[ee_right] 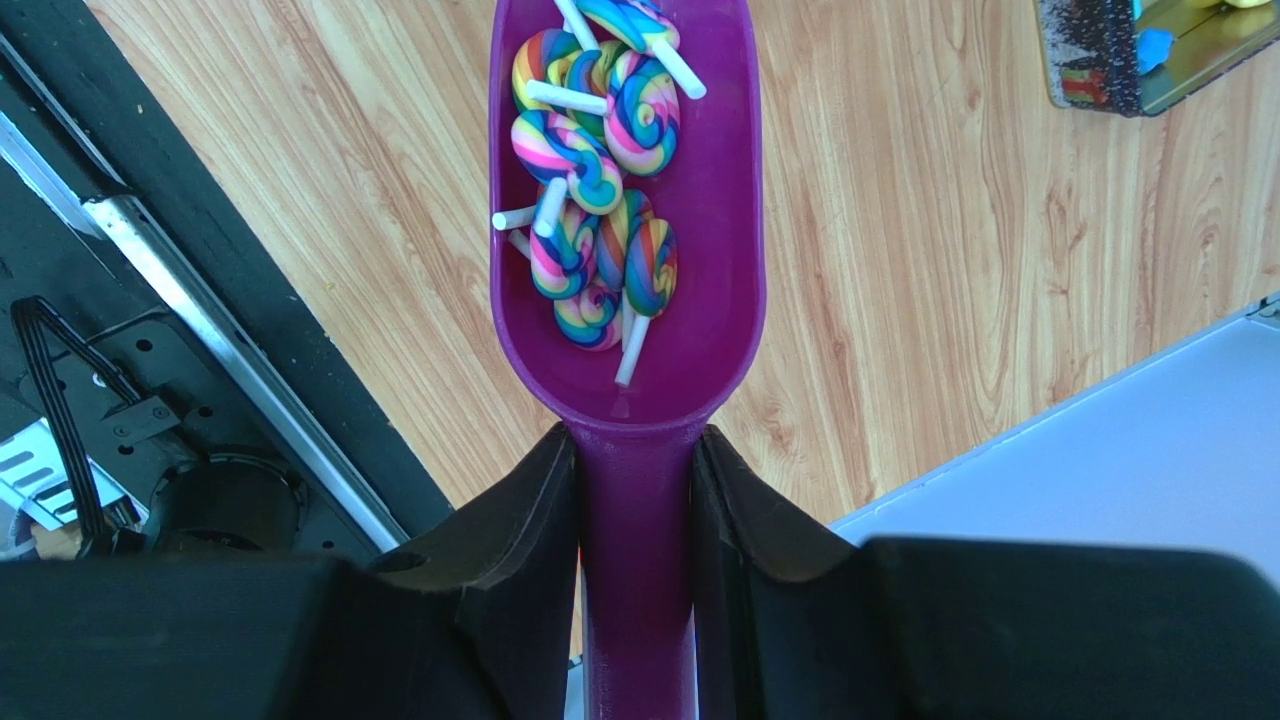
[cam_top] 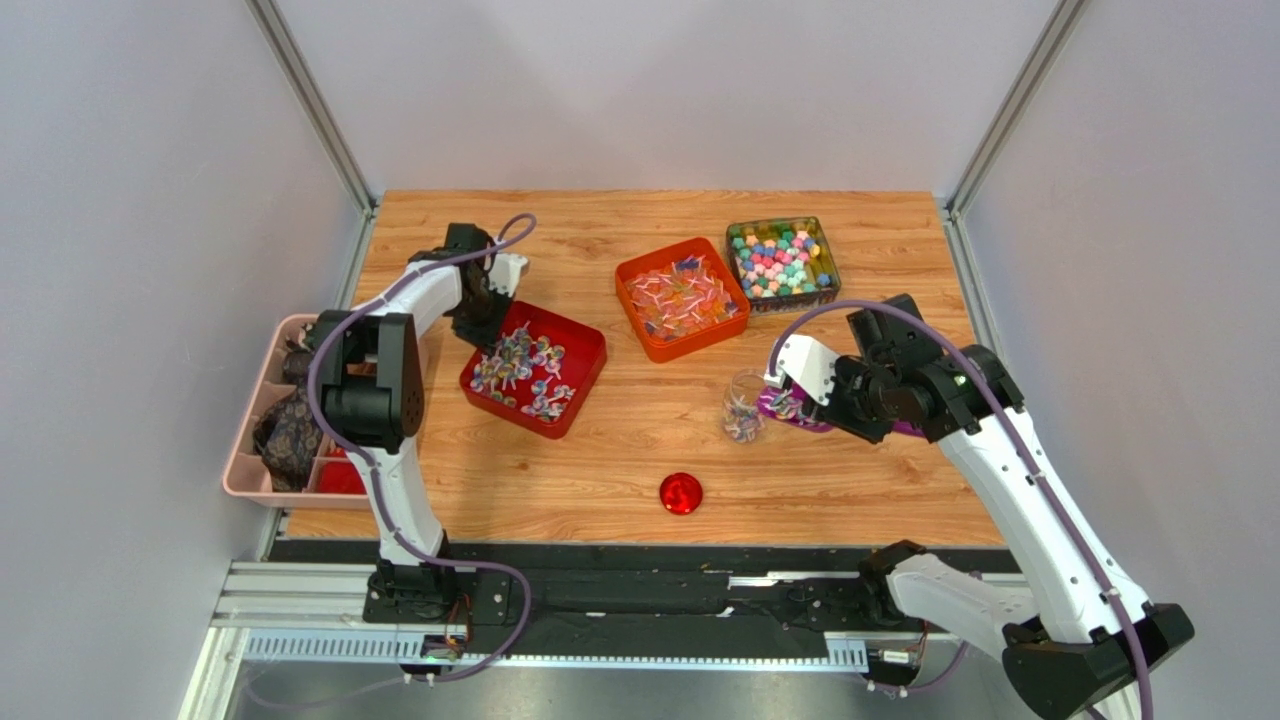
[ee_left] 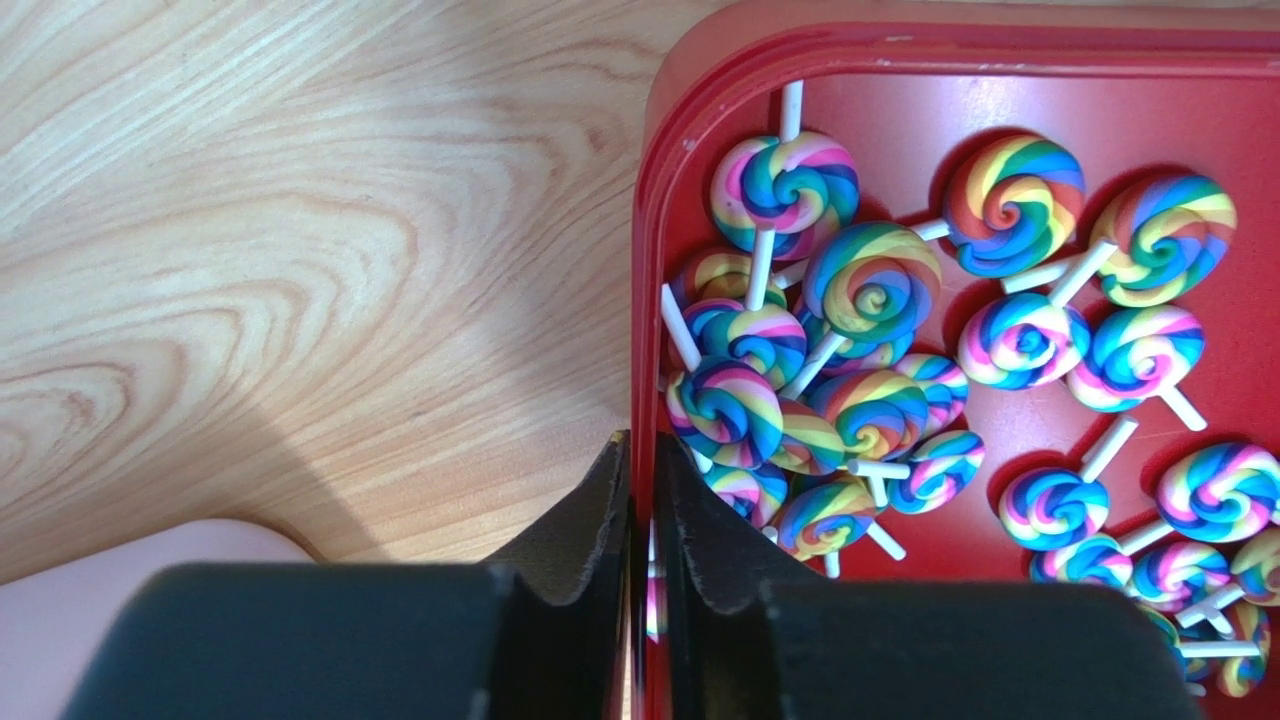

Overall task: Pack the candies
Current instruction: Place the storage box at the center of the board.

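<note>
Candies (ee_right: 598,180), swirl lollipops: heap in purple scoop (ee_right: 714,285), scoop handle clamped in my right end effector (ee_right: 636,488), over tabletop (ee_right: 932,300), just beside small clear jar (cam_top: 742,408). My left end effector (ee_left: 643,473) narrow, fingers astride red tray (ee_left: 902,83) wall; clamped or loose, cannot tell. More lollipops crowd that tray.

The table (ee_left: 271,225) shows pale wood grain under a smooth, low-sheen finish. The red tray (ee_left: 932,60) is glossy moulded plastic, and its rim catches bright highlights. The candies (ee_left: 872,278) look smooth and shiny, with swirled colours, on matt white sticks. The purple scoop (ee_right: 706,300) is smooth plastic with a soft shine. The left tool (ee_left: 643,488) and the right tool (ee_right: 636,450) have matt black, faintly grainy fingers.
</note>
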